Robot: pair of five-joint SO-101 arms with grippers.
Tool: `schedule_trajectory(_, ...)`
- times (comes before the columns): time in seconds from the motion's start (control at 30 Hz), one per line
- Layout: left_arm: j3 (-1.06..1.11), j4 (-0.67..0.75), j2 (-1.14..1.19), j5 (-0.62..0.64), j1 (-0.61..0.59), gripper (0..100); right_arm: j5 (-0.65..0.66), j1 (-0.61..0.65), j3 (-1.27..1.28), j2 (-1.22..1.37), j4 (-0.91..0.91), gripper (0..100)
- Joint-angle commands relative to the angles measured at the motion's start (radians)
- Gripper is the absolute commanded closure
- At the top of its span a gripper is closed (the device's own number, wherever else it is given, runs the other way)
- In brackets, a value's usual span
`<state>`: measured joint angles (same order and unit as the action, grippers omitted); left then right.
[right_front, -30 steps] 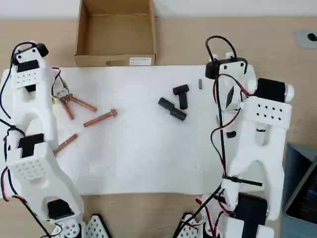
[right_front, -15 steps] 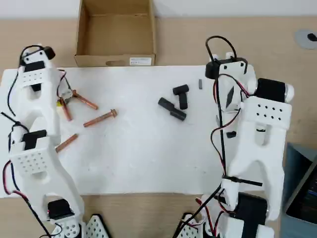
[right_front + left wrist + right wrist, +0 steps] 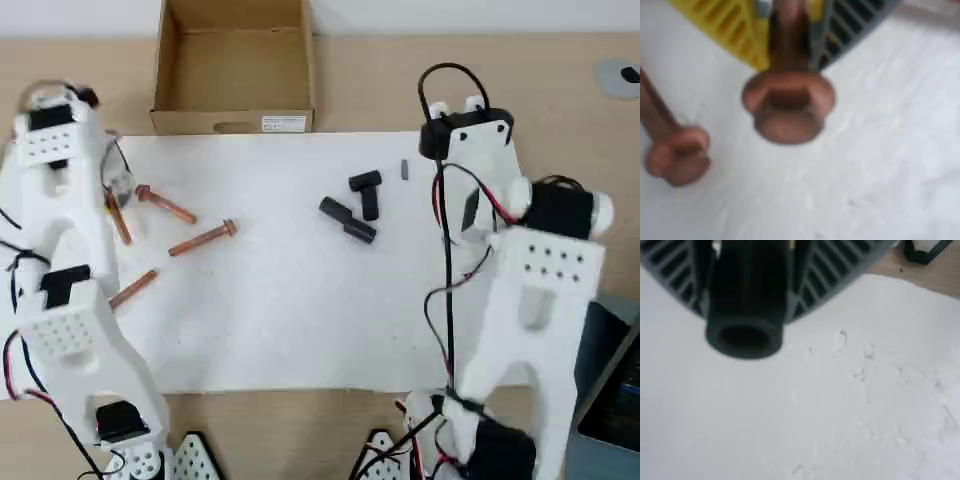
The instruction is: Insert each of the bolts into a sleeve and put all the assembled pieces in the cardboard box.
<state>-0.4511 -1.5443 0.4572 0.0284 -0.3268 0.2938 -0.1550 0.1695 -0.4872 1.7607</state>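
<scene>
Counting four bolts [image 3: 118,215] [image 3: 167,206] [image 3: 203,238] [image 3: 132,288], one gripped sleeve [image 3: 745,305], loose sleeves [image 3: 347,220], one cardboard box [image 3: 200,122].

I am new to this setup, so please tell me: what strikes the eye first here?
The left hand grips a copper bolt, and the right hand grips a black sleeve with its open bore showing, both over the white mat. Three more bolts lie on the mat near the left arm and black sleeves near its middle; the cardboard box beyond the mat's far edge holds no pieces yet.
</scene>
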Motion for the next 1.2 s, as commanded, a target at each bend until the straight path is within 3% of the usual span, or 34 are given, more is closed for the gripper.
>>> schedule_trajectory(0.0, -0.118, -0.133, -0.14, 0.0, 0.048, 100, 0.005, -0.013, -0.036, -0.099, 0.023, 98.8)
schedule_trajectory(0.1, -0.127, -0.21, -0.22, 0.0, 0.084, 100, 0.002, -0.015, -0.012, -0.176, 0.023, 98.8)
schedule_trajectory(0.27, -0.038, -0.209, -0.426, 0.0, 0.14, 100, 0.0, -0.015, 0.015, -0.338, 0.02, 98.8)
schedule_trajectory(0.53, 0.258, -0.196, -0.802, 0.038, 0.336, 100, -0.029, -0.016, 0.194, -0.538, -0.064, 98.8)
schedule_trajectory(0.73, 0.583, -0.003, -1.078, 0.135, 0.367, 100, -0.235, -0.007, 0.351, -0.647, -0.193, 98.9)
schedule_trajectory(0.87, 0.842, 0.163, -1.285, 0.158, 0.367, 100, -0.273, 0.004, 0.493, -0.707, -0.299, 98.9)
schedule_trajectory(1.17, 1.31, 0.451, -1.787, 0.207, 0.368, 100, -0.39, 0.226, 0.727, -0.891, -0.493, 98.9)
